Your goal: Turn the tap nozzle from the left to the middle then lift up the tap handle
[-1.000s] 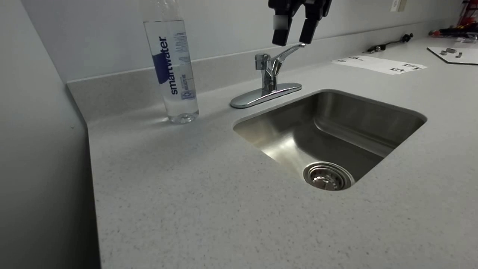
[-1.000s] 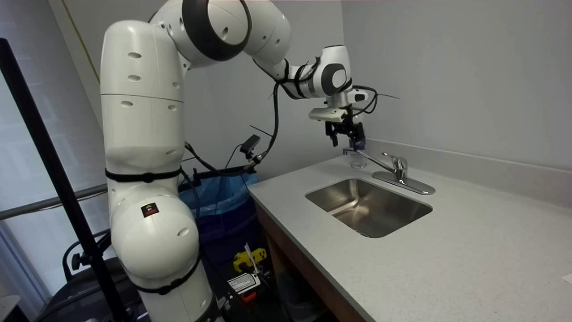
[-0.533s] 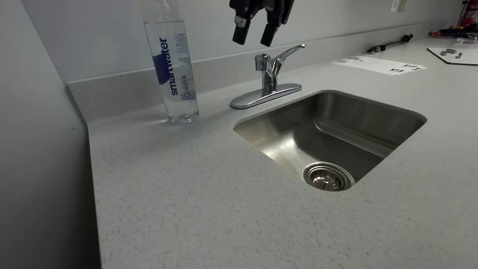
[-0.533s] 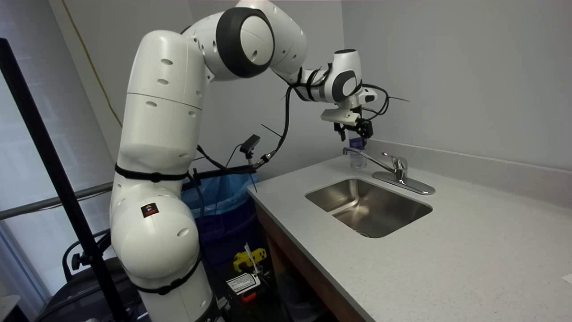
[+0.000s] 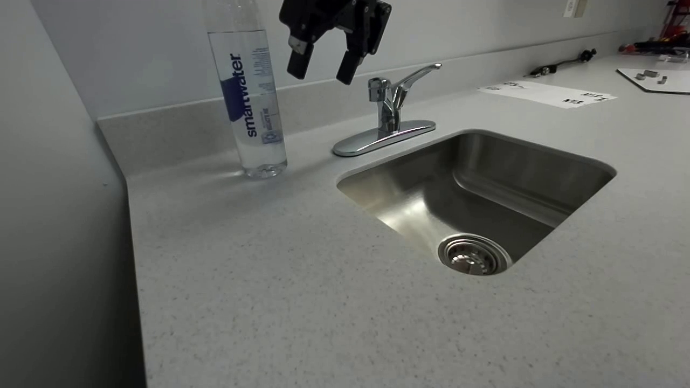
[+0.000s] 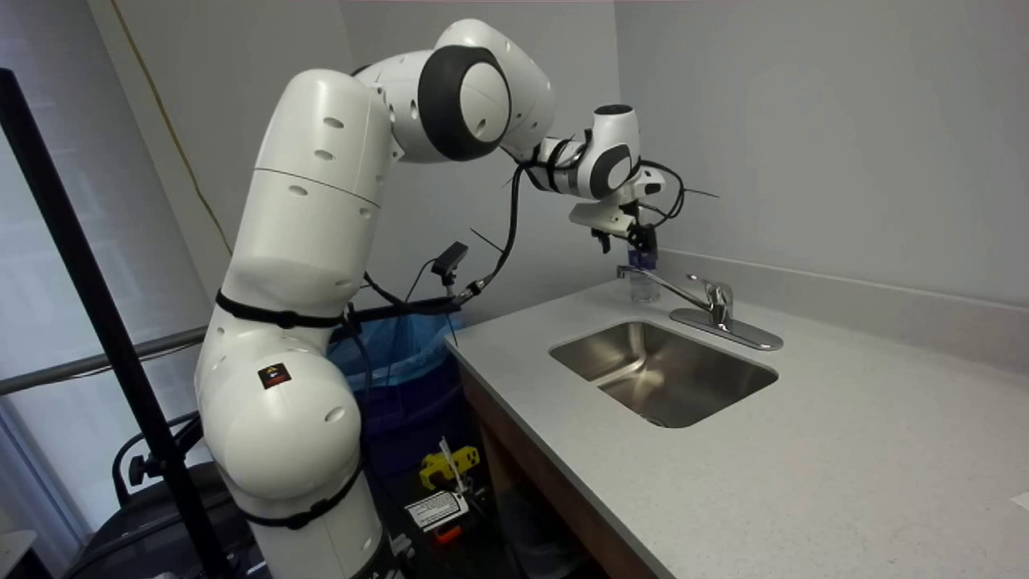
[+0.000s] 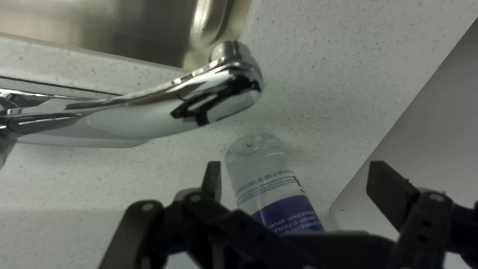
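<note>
The chrome tap nozzle [image 5: 379, 90] is swung over the bottle's side of the sink in both exterior views [image 6: 663, 283]. In the wrist view the nozzle [image 7: 168, 108] crosses the upper left, its outlet near the sink corner. The tap handle [image 5: 418, 78] slants up from the tap body and also shows in an exterior view [image 6: 699, 281]. It cannot be made out clearly in the wrist view. My black gripper [image 5: 323, 75] is open and empty. It hangs above the counter between bottle and nozzle, apart from the nozzle. Its fingers also show in the wrist view [image 7: 295, 168].
A clear water bottle [image 5: 253, 108] stands upright close to the gripper; in the wrist view the bottle [image 7: 257, 164] lies between the finger lines, lower down. The steel sink [image 6: 615, 346] is below the tap. Walls rise behind and beside the counter [image 5: 269, 269]. Paper sheets [image 5: 544, 94] lie farther along.
The open gripper has moved from above the tap handle toward the bottle, leftward in an exterior view, and is now slightly lower. The nozzle, handle and bottle have not moved.
</note>
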You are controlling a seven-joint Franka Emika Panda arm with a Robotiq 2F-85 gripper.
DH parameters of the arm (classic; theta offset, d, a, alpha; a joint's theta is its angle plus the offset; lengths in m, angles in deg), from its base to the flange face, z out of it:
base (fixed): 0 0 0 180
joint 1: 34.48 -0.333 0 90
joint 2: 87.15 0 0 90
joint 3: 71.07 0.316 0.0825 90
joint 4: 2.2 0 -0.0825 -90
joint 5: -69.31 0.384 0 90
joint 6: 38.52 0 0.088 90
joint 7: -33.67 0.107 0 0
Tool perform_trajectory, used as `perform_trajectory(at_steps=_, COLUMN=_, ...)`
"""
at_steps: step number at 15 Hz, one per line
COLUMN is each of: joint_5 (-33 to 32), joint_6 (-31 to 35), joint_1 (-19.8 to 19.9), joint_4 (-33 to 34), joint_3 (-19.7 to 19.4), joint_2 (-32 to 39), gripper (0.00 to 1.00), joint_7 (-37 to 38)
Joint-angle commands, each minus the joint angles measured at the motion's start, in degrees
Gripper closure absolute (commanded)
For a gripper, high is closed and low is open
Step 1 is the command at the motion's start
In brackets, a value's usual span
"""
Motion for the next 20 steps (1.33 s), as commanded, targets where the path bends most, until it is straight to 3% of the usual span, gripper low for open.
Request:
perform_trajectory(at_steps=1, joint_5=1.6, joint_6=-1.0, joint_1=-1.0, joint_4=1.1, joint_3=0.0, joint_2=1.0, gripper=0.00, joint_7=1.2)
perform_trajectory(at_steps=4, joint_5=1.7, joint_6=-2.2, joint_1=-1.3, joint_4=-0.5, joint_3=0.0, joint_2=-0.1, gripper=0.00, joint_7=1.8)
perform_trajectory(at_steps=16, joint_5=0.0, joint_6=-17.4, joint_1=0.0, joint_4=-6.4, joint_3=-2.8, joint_2=-8.1, gripper=0.00, joint_7=1.8)
perform_trajectory(at_steps=20, joint_5=-2.4, joint_6=-18.9, joint_1=-0.3, joint_4=-10.0, joint_3=-4.7, joint_2=-10.3, gripper=0.00, joint_7=2.8)
